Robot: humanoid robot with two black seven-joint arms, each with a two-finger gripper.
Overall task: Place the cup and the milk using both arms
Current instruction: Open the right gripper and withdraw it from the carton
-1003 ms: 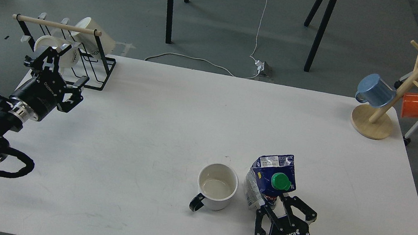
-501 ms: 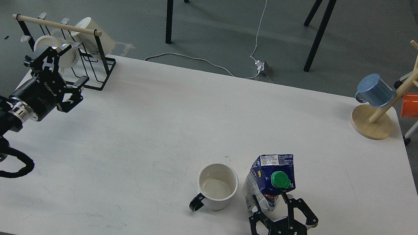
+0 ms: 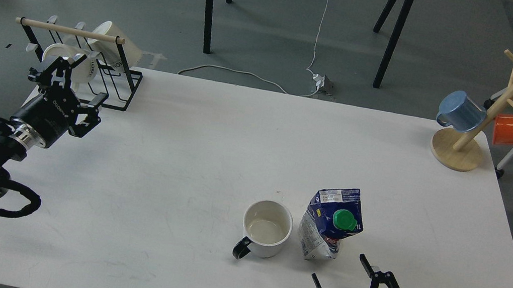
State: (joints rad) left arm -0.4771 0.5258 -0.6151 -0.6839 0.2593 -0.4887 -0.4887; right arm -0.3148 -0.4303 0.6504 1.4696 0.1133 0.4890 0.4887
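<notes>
A white cup [image 3: 266, 228] with a black handle stands upright on the white table [image 3: 215, 148], front centre. Right beside it stands a blue and white milk carton [image 3: 330, 222] with a green cap, crumpled and leaning a little. My right gripper [image 3: 340, 272] is open and empty, just in front of the carton and apart from it. My left gripper [image 3: 77, 82] is open and empty at the far left, next to a black wire rack [image 3: 109, 76].
The rack at the back left holds several white cups [image 3: 114, 44] under a wooden rod. A wooden mug tree [image 3: 471, 135] at the back right carries a blue mug [image 3: 459, 111] and an orange mug [image 3: 512, 129]. Table edges lie close to both arms.
My right gripper has let go of the milk carton and drawn back toward the table's front edge, opening wide. The carton stays standing beside the cup. The left arm has barely moved.
</notes>
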